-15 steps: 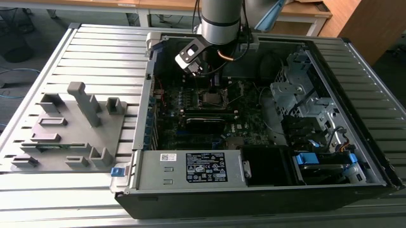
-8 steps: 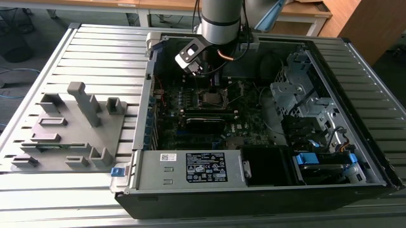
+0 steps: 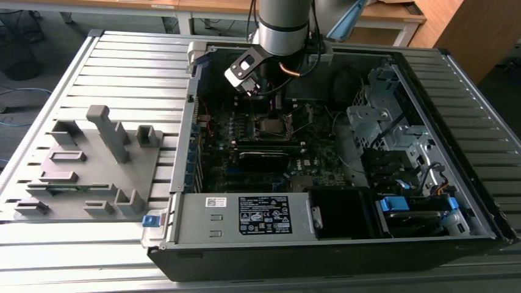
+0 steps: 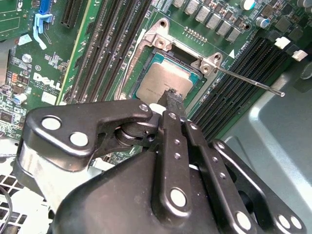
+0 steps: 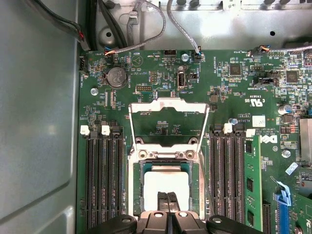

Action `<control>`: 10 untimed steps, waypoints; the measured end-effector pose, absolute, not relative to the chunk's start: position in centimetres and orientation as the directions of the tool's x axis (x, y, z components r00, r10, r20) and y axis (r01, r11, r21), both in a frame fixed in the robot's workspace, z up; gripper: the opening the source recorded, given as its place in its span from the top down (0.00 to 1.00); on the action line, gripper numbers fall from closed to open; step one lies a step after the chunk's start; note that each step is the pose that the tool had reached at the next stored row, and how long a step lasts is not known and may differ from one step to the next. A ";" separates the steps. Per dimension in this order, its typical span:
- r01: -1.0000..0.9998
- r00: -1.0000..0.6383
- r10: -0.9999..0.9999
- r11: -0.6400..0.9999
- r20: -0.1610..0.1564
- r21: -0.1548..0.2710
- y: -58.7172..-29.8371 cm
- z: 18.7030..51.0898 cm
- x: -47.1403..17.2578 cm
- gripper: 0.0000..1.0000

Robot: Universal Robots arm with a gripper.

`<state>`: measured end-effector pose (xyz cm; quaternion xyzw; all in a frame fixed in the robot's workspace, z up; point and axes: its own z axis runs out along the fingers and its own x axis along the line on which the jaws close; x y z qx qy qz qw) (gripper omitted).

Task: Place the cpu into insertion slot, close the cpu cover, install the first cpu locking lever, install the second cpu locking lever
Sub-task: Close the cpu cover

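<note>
A: What's on the exterior view's left?
B: A grey parts tray [image 3: 89, 165] on the slatted tabletop [image 3: 122, 61]. To its right, an open computer case [image 3: 184, 146] holds the circuit board [image 3: 236, 171].
A: And the cpu?
B: The cpu [image 5: 165, 183] lies in the insertion slot [image 5: 132, 190], and the cpu cover [image 5: 168, 103] stands open. The jaws are pressed together, gripping nothing, with their tips at the chip's top.
A: Advice?
B: It's the seating step, I'd judge: keep the chip flat and square within the rim, pressure light.
</note>
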<state>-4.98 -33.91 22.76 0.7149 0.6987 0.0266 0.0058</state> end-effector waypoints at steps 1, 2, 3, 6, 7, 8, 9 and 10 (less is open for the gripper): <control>0.999 0.022 0.999 -0.024 0.030 0.045 -33.9 22.8 -5.0 0.89; 0.999 0.022 0.999 -0.024 0.030 0.045 -33.9 22.8 -5.0 0.89; 0.999 0.022 0.999 -0.024 0.030 0.045 -33.9 22.8 -5.0 0.89; 0.999 0.022 0.999 -0.024 0.030 0.045 -33.9 23.9 -5.0 0.89; 0.999 0.022 0.999 -0.024 0.030 0.046 -33.9 23.9 -5.0 0.89; 0.999 0.022 0.999 -0.024 0.030 0.046 -33.9 23.9 -5.0 0.89; 0.999 0.022 0.999 -0.024 0.030 0.045 -33.9 24.0 -5.0 0.89; 0.999 0.022 0.999 -0.024 0.029 0.045 -33.9 24.0 -5.0 0.89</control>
